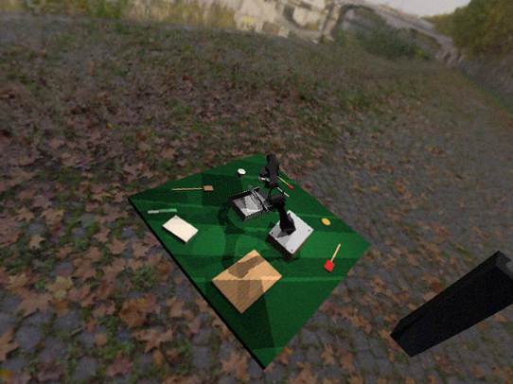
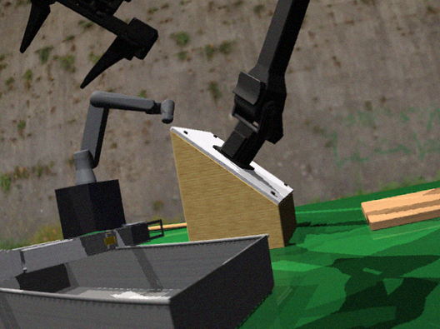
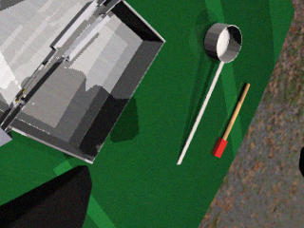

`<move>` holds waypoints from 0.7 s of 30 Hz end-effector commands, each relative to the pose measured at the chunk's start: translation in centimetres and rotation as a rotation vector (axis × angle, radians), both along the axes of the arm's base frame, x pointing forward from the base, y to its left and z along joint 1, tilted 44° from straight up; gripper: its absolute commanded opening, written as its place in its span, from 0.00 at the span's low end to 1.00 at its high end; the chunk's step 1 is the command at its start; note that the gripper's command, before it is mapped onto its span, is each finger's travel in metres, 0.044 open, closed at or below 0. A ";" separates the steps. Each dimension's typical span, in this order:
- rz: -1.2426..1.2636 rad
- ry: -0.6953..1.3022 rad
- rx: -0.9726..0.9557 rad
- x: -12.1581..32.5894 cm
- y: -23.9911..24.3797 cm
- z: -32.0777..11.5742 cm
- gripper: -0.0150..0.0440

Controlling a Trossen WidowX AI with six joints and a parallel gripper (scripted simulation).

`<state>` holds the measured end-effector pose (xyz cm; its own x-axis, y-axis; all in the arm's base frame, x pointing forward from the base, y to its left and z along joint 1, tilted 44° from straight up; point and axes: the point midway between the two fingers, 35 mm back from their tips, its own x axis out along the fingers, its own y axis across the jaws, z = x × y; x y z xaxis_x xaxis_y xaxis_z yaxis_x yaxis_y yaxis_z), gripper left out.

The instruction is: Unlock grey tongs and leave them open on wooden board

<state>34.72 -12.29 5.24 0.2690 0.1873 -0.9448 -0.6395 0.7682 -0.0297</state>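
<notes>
The grey tongs [image 1: 259,198] [image 2: 52,253] [image 3: 89,39] lie across the roasting tin [image 1: 243,216] [image 2: 85,325] [image 3: 106,109], with their two arms close together. A small yellow part and a dark wire loop show at one end in the exterior view. My gripper [image 2: 51,69] [image 3: 197,169] is open and empty, high above the tin, its fingers slanting downward. In the wrist view the tongs are at the upper left, off to one side of the space between the fingers. The wooden board [image 1: 246,287] [image 2: 428,206] lies flat, with nothing on it, on the far side of my base from the tin.
A long-handled ladle [image 3: 223,43] and a red-tipped brush [image 3: 219,147] lie beside the tin. My wedge-shaped base [image 1: 297,235] [image 2: 225,196] stands near the tin. A cream block [image 1: 181,228], a green-handled tool [image 1: 169,210] and a red spatula [image 1: 328,265] lie around the table.
</notes>
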 end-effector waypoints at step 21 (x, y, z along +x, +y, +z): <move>-0.580 0.701 0.582 3.6 12.0 -13.2 1.00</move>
<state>37.80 -0.17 -8.22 -0.1190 0.6681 -0.7345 0.0764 0.7437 0.6641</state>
